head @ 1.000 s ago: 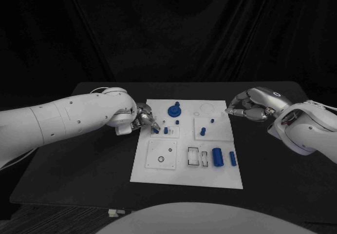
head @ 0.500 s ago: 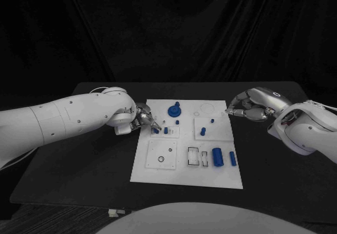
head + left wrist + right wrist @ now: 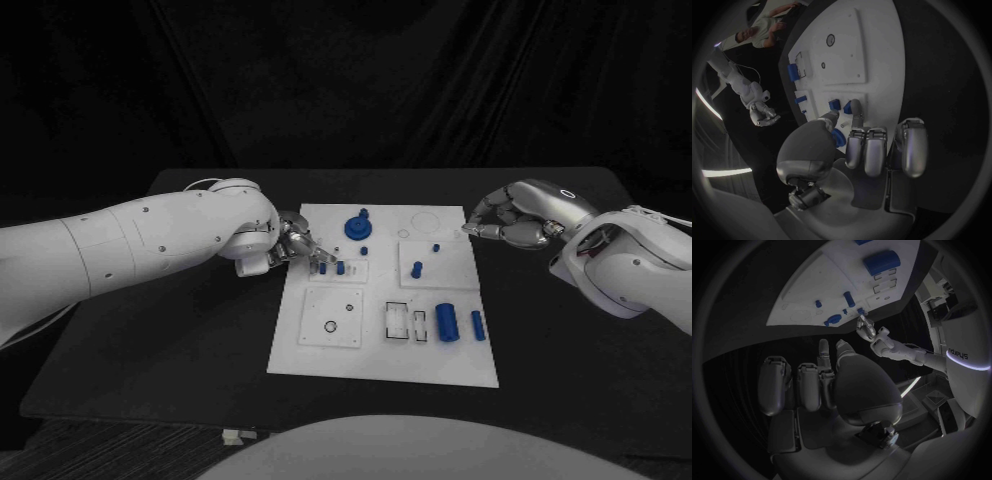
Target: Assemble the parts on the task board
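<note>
Probably lab: black-draped robot table (image 3: 173,330)

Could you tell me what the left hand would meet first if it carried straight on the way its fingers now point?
Probably the small blue pegs standing in the task board. The left hand points down at the board's small far-left plate, one fingertip right beside a peg. Whether it touches is unclear.

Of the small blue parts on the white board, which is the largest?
The fat blue cylinder lying near the white task board's near right corner, beside a slimmer blue peg. It is bulkier than every other blue part.
</note>
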Action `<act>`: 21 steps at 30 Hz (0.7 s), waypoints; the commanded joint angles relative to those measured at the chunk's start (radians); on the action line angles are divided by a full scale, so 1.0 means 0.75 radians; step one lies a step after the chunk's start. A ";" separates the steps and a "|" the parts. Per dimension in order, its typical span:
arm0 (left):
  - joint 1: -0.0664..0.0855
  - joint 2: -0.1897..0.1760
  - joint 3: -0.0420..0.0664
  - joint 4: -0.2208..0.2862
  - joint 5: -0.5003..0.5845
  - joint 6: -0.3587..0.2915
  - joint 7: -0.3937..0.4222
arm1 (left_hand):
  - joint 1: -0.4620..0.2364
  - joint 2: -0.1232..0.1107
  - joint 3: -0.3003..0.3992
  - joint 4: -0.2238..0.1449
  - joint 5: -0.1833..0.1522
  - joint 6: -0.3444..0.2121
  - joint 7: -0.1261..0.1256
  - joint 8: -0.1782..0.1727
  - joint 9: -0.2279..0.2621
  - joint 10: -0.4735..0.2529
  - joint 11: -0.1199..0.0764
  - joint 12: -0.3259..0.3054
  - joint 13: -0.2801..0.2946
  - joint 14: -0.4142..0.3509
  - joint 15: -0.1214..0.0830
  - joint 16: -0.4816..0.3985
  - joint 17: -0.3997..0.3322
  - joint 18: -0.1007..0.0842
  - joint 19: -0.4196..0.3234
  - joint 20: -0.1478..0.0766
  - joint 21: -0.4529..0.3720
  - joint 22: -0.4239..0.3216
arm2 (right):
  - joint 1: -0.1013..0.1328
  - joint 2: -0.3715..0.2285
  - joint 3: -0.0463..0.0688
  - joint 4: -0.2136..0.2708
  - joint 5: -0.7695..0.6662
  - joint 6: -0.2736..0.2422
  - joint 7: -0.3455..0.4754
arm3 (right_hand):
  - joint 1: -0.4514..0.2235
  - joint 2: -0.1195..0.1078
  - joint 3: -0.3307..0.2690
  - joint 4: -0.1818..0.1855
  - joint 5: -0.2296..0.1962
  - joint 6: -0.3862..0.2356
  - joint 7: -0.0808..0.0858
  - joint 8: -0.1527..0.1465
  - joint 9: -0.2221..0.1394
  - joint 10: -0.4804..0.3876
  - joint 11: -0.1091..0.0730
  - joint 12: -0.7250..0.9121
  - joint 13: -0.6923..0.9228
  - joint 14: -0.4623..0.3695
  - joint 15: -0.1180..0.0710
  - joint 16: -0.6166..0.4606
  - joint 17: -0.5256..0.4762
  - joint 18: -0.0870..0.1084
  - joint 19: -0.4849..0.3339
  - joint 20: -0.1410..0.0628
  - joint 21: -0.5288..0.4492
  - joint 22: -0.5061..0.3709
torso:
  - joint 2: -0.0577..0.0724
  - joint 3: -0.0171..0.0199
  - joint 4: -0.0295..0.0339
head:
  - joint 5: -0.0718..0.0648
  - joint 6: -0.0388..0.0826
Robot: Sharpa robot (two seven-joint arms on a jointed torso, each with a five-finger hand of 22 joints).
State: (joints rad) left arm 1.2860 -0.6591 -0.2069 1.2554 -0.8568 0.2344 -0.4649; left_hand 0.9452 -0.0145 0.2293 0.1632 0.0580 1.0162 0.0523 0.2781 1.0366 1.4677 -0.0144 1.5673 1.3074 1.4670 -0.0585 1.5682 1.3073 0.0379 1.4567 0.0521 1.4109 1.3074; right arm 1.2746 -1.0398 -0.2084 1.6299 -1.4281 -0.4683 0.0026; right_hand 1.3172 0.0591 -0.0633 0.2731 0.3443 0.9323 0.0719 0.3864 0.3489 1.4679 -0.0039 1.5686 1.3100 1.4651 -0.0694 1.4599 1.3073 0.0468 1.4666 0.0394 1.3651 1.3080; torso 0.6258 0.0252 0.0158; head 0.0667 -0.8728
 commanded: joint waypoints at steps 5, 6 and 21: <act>-0.014 0.003 -0.008 -0.003 -0.005 0.016 -0.034 | 0.014 0.024 -0.060 0.020 -0.006 -0.012 -0.012 0.093 0.102 0.137 -0.003 0.005 0.351 0.138 -0.001 0.003 0.351 0.007 0.003 0.003 -0.005 0.275 | -0.003 0.000 0.001 0.000 -0.003 0.009 -0.021 | 0.014 0.000 0.011 -0.002 0.014 -0.002 -0.002 -0.005 -0.002 0.137 -0.003 0.003 0.348 0.082 -0.003 -0.005 0.028 0.005 0.027 -0.001 -0.005 0.261 | 0.001 -0.0003 0.0002 | 0.001 0.000; -0.014 0.002 -0.008 -0.003 -0.005 0.014 -0.033 | 0.014 0.025 -0.063 0.022 -0.007 -0.015 -0.012 0.099 0.109 0.137 -0.004 0.005 0.351 0.138 -0.002 0.003 0.351 0.007 0.003 0.003 -0.006 0.275 | -0.003 0.001 0.001 0.000 -0.003 0.009 -0.021 | 0.016 0.000 0.011 -0.002 0.016 -0.002 -0.002 -0.006 -0.002 0.137 -0.003 0.003 0.348 0.082 -0.003 -0.005 0.027 0.005 0.027 -0.001 -0.005 0.261 | 0.001 -0.0003 0.0003 | 0.001 0.000; -0.002 -0.097 -0.007 0.084 -0.019 -0.385 0.352 | 0.015 0.003 -0.220 0.132 0.001 -0.082 -0.014 0.168 0.199 0.137 -0.010 0.005 0.351 0.138 -0.012 0.003 0.351 -0.014 0.064 -0.006 0.080 0.304 | -0.003 -0.023 0.001 0.014 -0.003 -0.011 -0.019 | 0.016 -0.001 0.011 -0.002 0.020 -0.003 -0.002 -0.006 -0.002 0.137 -0.003 0.003 0.348 0.082 -0.003 -0.005 0.027 0.005 0.027 -0.001 -0.005 0.260 | 0.000 -0.0004 0.0006 | -0.011 0.000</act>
State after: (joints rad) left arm 1.2792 -0.7293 -0.2137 1.3090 -0.8602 0.0995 -0.3661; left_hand 0.9471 -0.0110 0.0764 0.2547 0.0535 0.9606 0.0428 0.3973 1.1825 1.4678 -0.0144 1.5673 1.3073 1.4670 -0.0586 1.5682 1.3073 0.0377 1.4605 0.0481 1.4604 1.3074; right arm 1.2744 -1.0539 -0.2084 1.6359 -1.4281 -0.4671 0.0021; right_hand 1.3172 0.0591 -0.0604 0.2702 0.3546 0.9324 0.0719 0.3864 0.3489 1.4679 -0.0039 1.5686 1.3102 1.4651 -0.0694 1.4599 1.3073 0.0468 1.4666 0.0394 1.3651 1.3078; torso 0.6262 0.0247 0.0162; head 0.0600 -0.8728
